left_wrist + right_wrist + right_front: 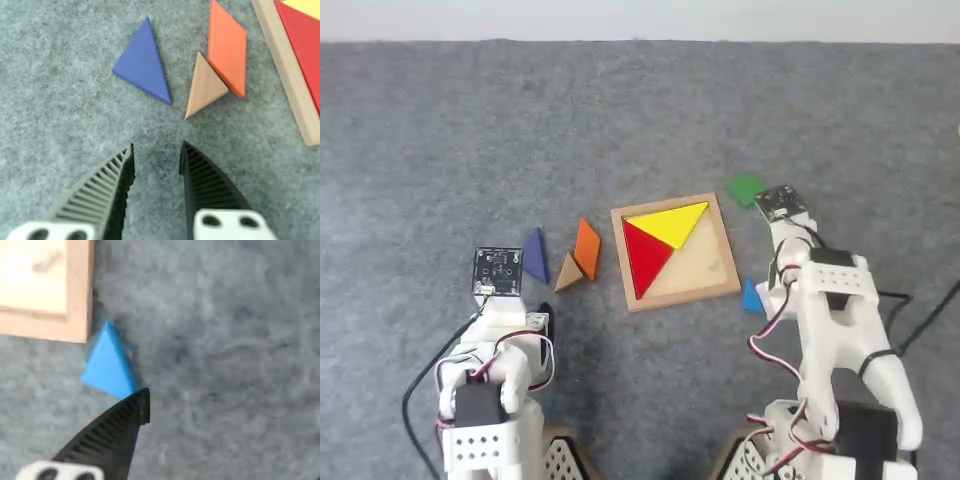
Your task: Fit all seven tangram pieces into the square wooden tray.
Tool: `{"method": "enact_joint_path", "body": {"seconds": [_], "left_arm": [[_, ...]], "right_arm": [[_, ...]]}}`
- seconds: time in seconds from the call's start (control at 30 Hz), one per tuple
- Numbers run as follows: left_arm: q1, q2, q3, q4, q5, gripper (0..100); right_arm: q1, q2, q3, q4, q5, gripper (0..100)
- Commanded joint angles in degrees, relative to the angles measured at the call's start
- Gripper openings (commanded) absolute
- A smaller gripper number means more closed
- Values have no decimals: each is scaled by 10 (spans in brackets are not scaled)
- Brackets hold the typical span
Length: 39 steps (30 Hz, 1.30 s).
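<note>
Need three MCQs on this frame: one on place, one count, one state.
1. Green piece relative to the tray?
A inside
B outside, off its far right corner
C on its rim

2. Pieces in the tray?
A two
B four
C seven

3. Left gripper?
A open, empty
B shut on a piece
C shut, empty

Key:
1. B: it lies on the mat beyond that corner.
2. A: just the yellow triangle and red triangle sit inside.
3. A: part open, nothing held.
</note>
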<state>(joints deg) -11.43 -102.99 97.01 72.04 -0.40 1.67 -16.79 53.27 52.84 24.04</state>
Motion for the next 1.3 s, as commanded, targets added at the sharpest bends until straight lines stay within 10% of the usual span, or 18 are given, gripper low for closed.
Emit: {"method": "enact_joint_path", "body": {"seconds": [0.0, 0.63, 0.8, 1.13, 1.27], "left_arm": [[-1, -11, -5, 2, 4, 151], [48, -12, -5, -19, 1, 152], [-7, -11, -7, -134, -134, 148], [-33, 37, -211, -33, -178, 152], [-31, 208, -329, -22, -178, 152]], "right_arm": [[-17, -29, -2, -7, -17, 552], [80, -389, 240, -54, -6, 552], [80, -452, 296, -51, -5, 537], [116, -573, 333, -4, 30, 24], [119, -633, 363, 19, 47, 34]]}}
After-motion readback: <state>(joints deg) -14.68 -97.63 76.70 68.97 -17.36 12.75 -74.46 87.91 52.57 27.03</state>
